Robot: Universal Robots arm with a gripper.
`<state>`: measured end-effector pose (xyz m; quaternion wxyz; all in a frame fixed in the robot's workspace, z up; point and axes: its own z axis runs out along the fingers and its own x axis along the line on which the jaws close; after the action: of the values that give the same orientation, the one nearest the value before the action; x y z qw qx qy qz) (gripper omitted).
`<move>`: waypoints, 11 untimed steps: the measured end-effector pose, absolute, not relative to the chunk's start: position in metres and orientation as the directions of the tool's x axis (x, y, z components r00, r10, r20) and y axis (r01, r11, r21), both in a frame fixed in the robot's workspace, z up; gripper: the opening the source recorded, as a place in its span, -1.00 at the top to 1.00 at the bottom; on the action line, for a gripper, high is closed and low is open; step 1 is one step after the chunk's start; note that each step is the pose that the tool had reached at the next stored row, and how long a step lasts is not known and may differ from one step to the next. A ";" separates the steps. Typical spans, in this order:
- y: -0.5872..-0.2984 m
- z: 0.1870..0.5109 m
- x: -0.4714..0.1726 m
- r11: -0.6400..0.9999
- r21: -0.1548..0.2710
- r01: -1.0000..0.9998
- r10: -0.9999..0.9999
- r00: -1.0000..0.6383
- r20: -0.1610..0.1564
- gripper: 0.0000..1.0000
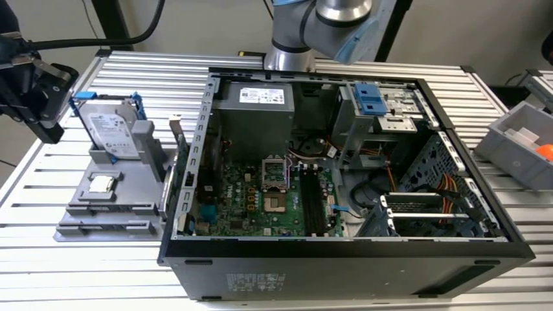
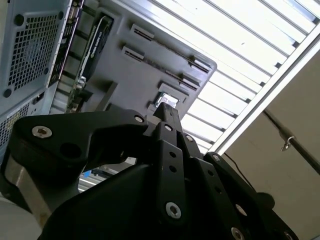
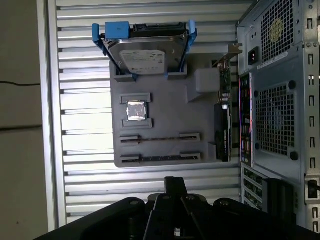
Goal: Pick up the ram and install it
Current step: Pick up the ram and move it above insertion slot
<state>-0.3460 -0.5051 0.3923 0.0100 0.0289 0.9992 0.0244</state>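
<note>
Fingers (image 3: 172, 188) of the gripper (image 3: 173, 179) look pressed together with nothing between them, though both wrist views catch them end-on and a narrow gap could be hiding. They hang in the air over the slatted counter (image 3: 80, 190), touching nothing. Below and ahead of them lies the grey holder (image 3: 165, 115), set on the counter just beside the rear wall of the open computer case (image 3: 275, 115). The ram (image 3: 160, 157) stands on edge in the holder slot that shows closest to the fingers. A second ram stick (image 3: 160, 136) sits in the parallel slot just beyond it. Both sticks run with their long axis square to the case's rear wall, one end toward the case and the other away from it. Farther along that wall, past the sticks, come the small square chip (image 3: 136, 110) and then the hard drive (image 3: 145, 52) in its blue frame. A dark expansion card (image 3: 223, 135) stands on the holder's edge nearest the case. Inside the case, in the exterior view, the memory slots (image 1: 311, 201) run parallel to the rear wall, so I judge the ram's axis a quarter turn off theirs. The ram is well apart from the fingers and not yet lifted.
</note>
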 end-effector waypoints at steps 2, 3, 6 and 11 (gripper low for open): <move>-0.505 0.392 -0.346 0.997 0.049 0.057 0.058 -0.998 -0.019 1.00; -0.505 0.392 -0.346 0.997 0.049 0.057 0.058 -0.998 -0.018 1.00; -0.505 0.392 -0.346 0.997 0.049 0.057 0.058 -0.998 -0.018 1.00; -0.505 0.392 -0.346 0.997 0.049 0.057 0.058 -0.998 -0.018 1.00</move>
<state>-0.3460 -0.5051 0.3923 0.0099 0.0289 0.9992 0.0244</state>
